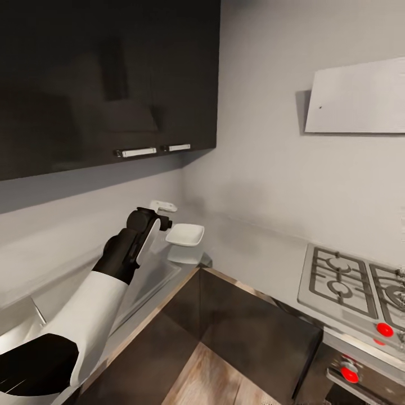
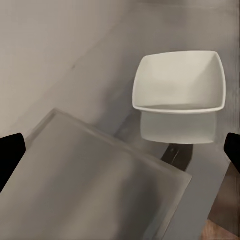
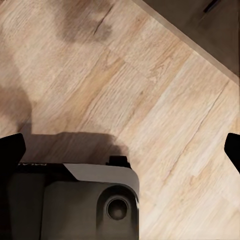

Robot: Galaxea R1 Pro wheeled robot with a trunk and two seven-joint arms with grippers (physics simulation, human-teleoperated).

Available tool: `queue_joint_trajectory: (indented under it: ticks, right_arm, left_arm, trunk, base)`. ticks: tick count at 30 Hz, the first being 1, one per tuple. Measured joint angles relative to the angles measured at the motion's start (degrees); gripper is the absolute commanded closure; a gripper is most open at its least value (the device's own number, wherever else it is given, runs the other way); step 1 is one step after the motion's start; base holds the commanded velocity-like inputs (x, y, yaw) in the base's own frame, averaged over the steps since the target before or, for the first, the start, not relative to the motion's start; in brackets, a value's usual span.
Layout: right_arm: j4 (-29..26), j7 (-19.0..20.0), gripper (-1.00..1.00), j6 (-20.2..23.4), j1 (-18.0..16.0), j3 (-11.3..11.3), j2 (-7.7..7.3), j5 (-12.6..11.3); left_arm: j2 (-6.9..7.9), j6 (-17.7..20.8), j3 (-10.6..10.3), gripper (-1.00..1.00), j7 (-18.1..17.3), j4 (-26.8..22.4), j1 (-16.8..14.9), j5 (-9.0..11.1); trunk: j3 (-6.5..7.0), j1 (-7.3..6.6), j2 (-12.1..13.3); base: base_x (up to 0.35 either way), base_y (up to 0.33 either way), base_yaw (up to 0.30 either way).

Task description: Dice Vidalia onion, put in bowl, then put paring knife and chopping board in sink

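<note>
A white square bowl (image 1: 185, 234) stands on the grey countertop (image 1: 247, 247) in the corner by the wall. My left arm reaches along the worktop, and its gripper (image 1: 164, 216) hangs just short of the bowl, a little above it. In the left wrist view the bowl (image 2: 177, 82) looks empty and its reflection lies on the shiny countertop (image 2: 75, 65). The left gripper (image 2: 120, 150) is open with nothing between its fingers. A corner of the sink (image 1: 14, 332) shows at the lower left. The right gripper (image 3: 120, 150) is open over the wooden floor (image 3: 165, 100). The onion, paring knife and chopping board are out of view.
A flat grey panel (image 2: 100, 185) is set in the countertop near the bowl. Dark wall cabinets (image 1: 107, 84) hang above my left arm. To the right are a gas hob (image 1: 349, 281) with red knobs and a hood (image 1: 360, 98). My base (image 3: 75, 200) stands on the floor.
</note>
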Motion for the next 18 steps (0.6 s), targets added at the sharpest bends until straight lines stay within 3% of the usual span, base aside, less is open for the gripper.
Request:
queue_joint_trajectory:
  ticks: [8, 18]
  right_arm:
    - [0.0, 0.7, -1.00, 0.0, 0.0, 0.0, -0.01, 0.0]
    - [0.0, 0.7, -1.00, 0.0, 0.0, 0.0, 0.00, 0.0]
  left_arm:
    - [0.00, 0.0, 0.0, -1.00, 0.0, 0.2, 0.0, 0.0]
    - [0.09, 0.0, 0.0, -1.00, 0.0, 0.6, 0.0, 0.0]
  trunk:
    - [0.30, 0.00, 0.0]
    - [0.38, 0.00, 0.0]
  base:
    - [0.000, 0.000, -0.224]
    - [0.000, 0.086, -0.028]
